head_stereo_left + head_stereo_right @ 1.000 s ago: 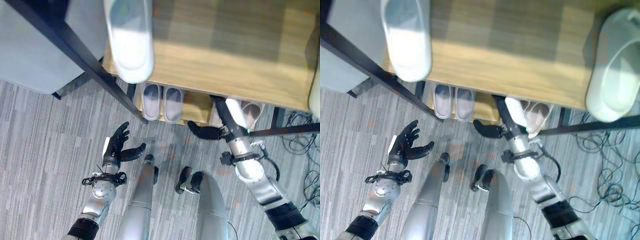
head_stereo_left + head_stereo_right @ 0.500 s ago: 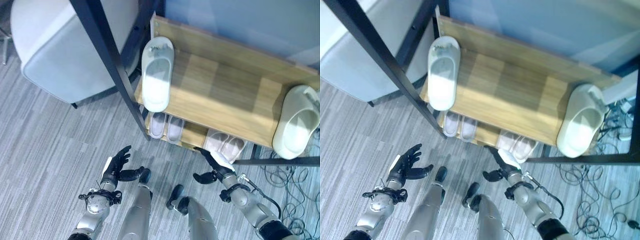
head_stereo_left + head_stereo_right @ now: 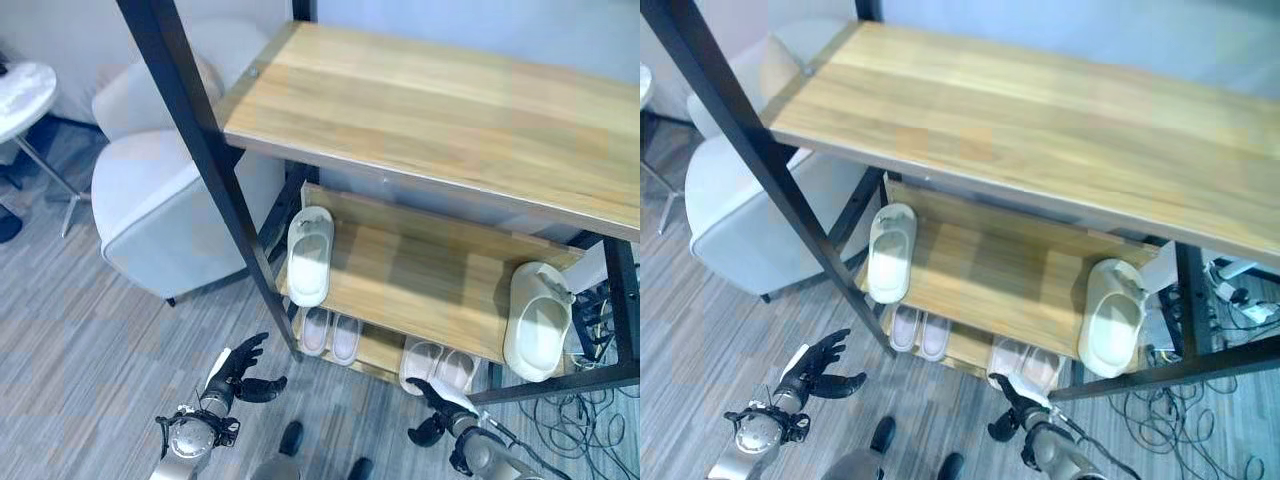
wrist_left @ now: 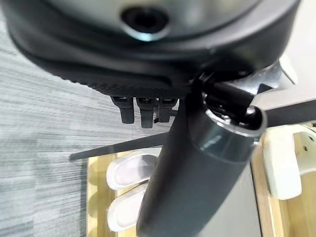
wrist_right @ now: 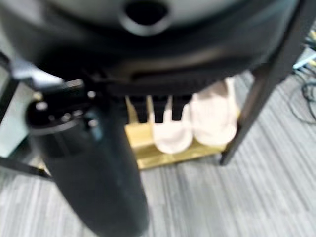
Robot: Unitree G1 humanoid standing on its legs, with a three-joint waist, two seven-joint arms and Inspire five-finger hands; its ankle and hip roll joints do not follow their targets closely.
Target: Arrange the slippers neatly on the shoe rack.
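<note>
Slippers sit on the shoe rack [image 3: 210, 170] in four spots. On the middle shelf [image 3: 420, 290] one white slipper [image 3: 308, 255] lies at the left end, its heel hanging over the front edge, and a cream slipper [image 3: 535, 322] lies at the right end, well apart from it. On the bottom shelf [image 3: 378, 350] a pale pair [image 3: 332, 334] stands side by side at the left, and a pinkish pair [image 3: 437, 366] side by side at the right. The broad wooden top shelf [image 3: 430, 100] spans above them all.

Low in front of the rack, over grey striped carpet [image 3: 90, 350], the left hand [image 3: 238, 372] hovers with fingers spread and released, holding nothing. The right hand [image 3: 436, 408] is just before the pinkish pair, fingers relaxed and empty. A white armchair [image 3: 170, 215] stands left of the rack, a small round table [image 3: 22, 88] beyond it.
</note>
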